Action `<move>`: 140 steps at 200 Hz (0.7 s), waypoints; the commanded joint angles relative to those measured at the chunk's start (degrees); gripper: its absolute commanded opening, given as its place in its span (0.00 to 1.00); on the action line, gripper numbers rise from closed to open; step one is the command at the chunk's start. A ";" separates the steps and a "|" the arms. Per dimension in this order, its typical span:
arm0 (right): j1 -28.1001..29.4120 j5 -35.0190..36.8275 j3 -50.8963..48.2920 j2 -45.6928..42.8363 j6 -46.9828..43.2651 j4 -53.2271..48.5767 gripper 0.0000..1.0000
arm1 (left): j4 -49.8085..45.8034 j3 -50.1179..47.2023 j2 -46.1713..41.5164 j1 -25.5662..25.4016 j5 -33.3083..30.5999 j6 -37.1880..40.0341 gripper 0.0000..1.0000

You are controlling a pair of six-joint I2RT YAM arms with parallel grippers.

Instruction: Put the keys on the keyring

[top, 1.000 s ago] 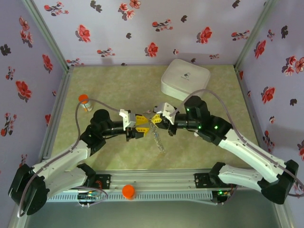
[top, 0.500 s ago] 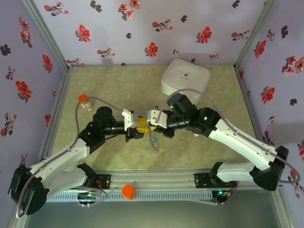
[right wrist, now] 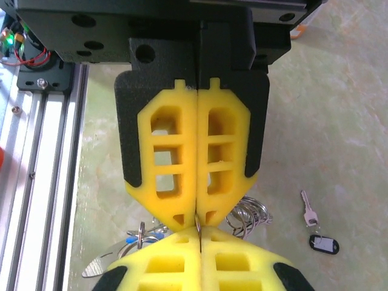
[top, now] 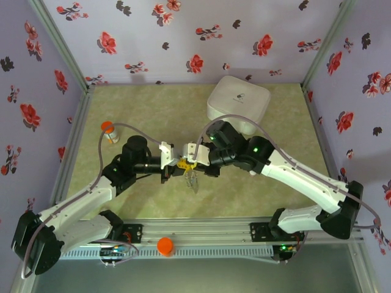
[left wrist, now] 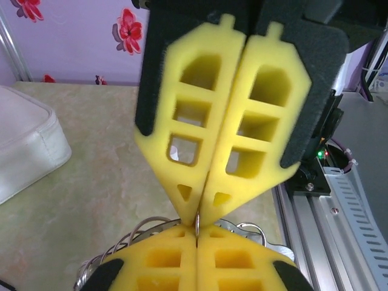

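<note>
Both arms meet tip to tip over the middle of the table (top: 140,104). The left gripper (top: 181,165) is fully closed. From its wrist camera I see its yellow pads (left wrist: 163,260) pressed flat together, with the thin wire of the keyring (left wrist: 197,221) pinched in the seam. The right gripper (top: 191,160) faces it nose to nose, its pads also together on the same bit of wire, with no gap I can make out. From overhead the rest of the ring shows as a pale tangle just on the near side of the two tips. In the right wrist view, coiled metal loops (right wrist: 248,215) bulge out beside the tips. On the other side is a speck of blue, which I take for the blue-headed key (right wrist: 130,239). I cannot tell whether it is threaded on. The silver key (right wrist: 310,213) with its black tag (right wrist: 323,244) lies flat on the table, apart from the ring. A white box (top: 238,101) sits at the far side, behind the right arm.
</note>
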 commanded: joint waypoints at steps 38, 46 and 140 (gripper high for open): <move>-11.59 -17.78 -18.42 -14.59 13.12 26.56 0.31 | 25.57 -7.27 -0.39 -0.32 1.46 -5.85 0.00; -11.68 -18.63 -21.51 -15.86 13.67 30.28 0.31 | 29.52 -8.11 0.12 -0.23 1.42 -7.24 0.00; -11.32 -23.22 -29.94 -15.39 21.65 45.66 0.25 | 44.78 -10.81 4.39 -0.27 3.44 -14.01 0.00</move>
